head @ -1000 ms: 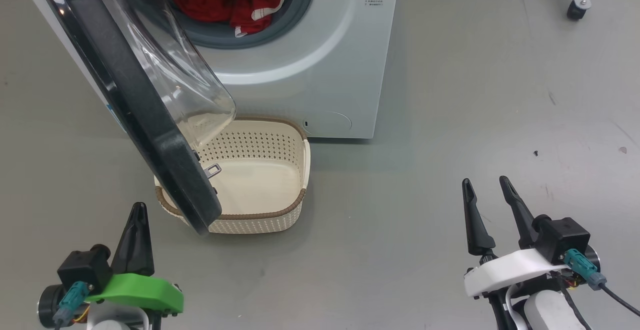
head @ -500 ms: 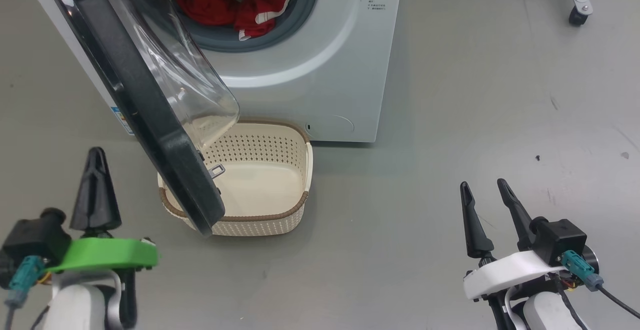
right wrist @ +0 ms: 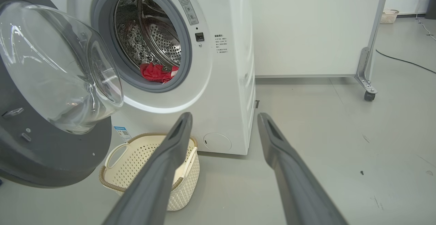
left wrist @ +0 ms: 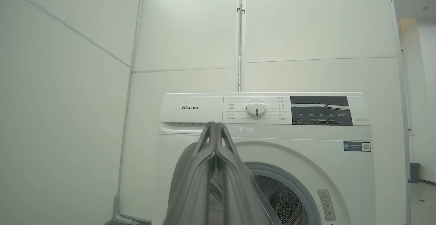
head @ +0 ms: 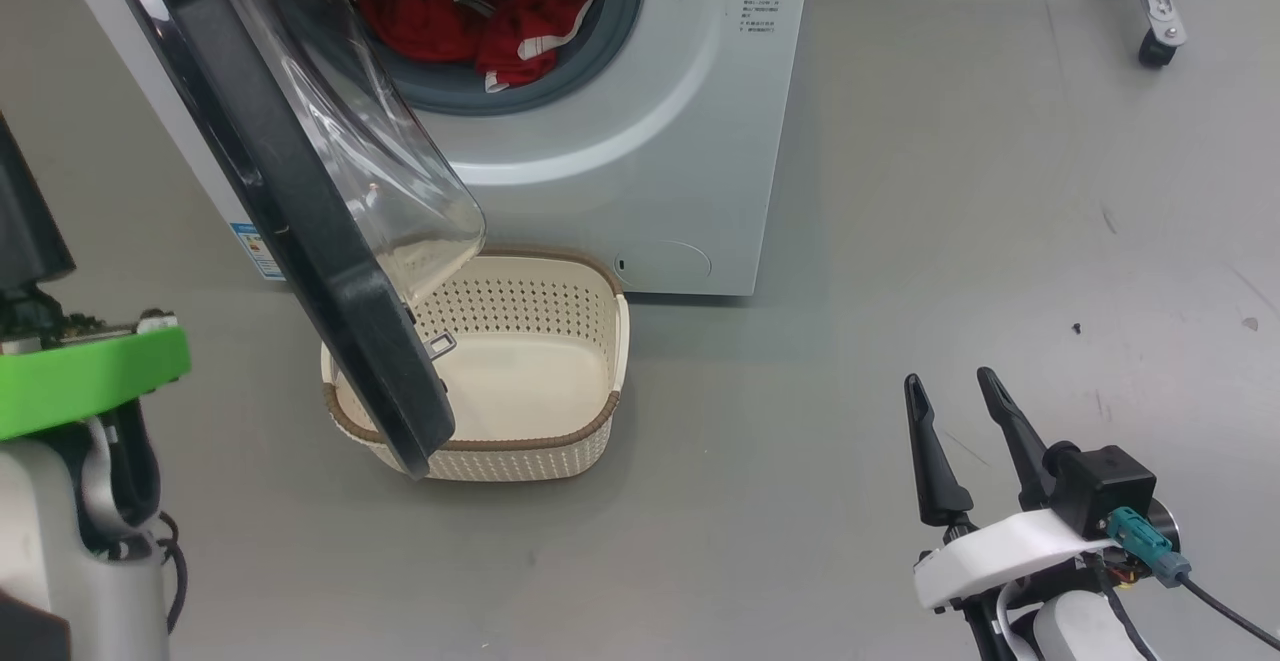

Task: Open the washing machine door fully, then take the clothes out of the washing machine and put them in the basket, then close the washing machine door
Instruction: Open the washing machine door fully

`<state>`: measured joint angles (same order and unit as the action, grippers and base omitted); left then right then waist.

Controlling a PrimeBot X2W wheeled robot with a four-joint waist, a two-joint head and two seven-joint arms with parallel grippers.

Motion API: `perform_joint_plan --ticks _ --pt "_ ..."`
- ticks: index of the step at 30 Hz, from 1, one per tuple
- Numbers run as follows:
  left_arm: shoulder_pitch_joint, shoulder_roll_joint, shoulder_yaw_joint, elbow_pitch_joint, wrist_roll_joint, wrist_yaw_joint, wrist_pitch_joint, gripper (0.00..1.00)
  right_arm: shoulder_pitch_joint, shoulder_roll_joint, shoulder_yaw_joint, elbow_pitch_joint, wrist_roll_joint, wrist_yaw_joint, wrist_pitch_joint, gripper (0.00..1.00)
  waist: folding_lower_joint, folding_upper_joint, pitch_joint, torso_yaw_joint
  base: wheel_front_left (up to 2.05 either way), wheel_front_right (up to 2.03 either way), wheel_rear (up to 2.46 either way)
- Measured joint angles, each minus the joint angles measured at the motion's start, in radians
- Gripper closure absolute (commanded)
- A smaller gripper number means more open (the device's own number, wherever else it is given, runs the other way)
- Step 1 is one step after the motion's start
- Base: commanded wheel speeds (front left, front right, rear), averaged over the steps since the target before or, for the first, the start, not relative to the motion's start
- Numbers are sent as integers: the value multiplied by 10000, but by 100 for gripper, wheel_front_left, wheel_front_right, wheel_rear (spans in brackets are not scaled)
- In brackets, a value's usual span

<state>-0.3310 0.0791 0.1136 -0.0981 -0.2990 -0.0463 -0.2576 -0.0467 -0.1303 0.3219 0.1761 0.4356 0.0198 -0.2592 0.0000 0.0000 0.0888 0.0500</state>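
Observation:
The white washing machine point(head: 640, 171) stands ahead with its door point(head: 330, 271) swung partly out, black rim edge-on and glass bowl point(head: 380, 151) facing the drum. Red clothes point(head: 450, 21) with white trim lie at the drum's mouth, also red clothes point(right wrist: 157, 72). The cream basket point(head: 600, 421) sits on the floor under the door's lower edge. My left gripper point(left wrist: 215, 125) is raised, shut and empty, pointing at the machine's front; its green mount point(head: 90, 373) is at the left edge. My right gripper point(head: 948, 379) hangs open and empty, low at the right, far from the basket point(right wrist: 112, 180).
A wheeled partition frame with a caster point(head: 1155, 41) stands at the back right. A cable point(right wrist: 405, 61) runs over the grey floor there, with a second small basket point(right wrist: 388, 15) far behind. Bare floor lies between my right gripper and the machine.
My left arm has risen and swung out to the left edge of the head view. The head camera has tilted up slightly. The right gripper has stayed about where it was.

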Motion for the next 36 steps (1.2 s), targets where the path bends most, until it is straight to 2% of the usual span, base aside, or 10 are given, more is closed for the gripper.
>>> perform_joint_plan --ticks 6,19,28,36 --pt "-805 284 -157 -512 146 -130 -4 100 1 50 -77 65 -61 61 0 0 0 0 -63 -58 0 0 0" --pt "-1248 219 -2182 -819 293 -556 826 100 6 261 -255 138 -88 226 0 0 0 0 -48 -186 0 0 0" --pt "-316 46 -3402 -151 399 -646 1634 100 5 347 -366 173 -161 307 0 0 0 0 -9 -228 0 0 0" --pt "467 -58 -3973 594 244 -648 2140 100 4 391 -466 242 -163 320 0 0 0 0 12 -259 0 0 0"
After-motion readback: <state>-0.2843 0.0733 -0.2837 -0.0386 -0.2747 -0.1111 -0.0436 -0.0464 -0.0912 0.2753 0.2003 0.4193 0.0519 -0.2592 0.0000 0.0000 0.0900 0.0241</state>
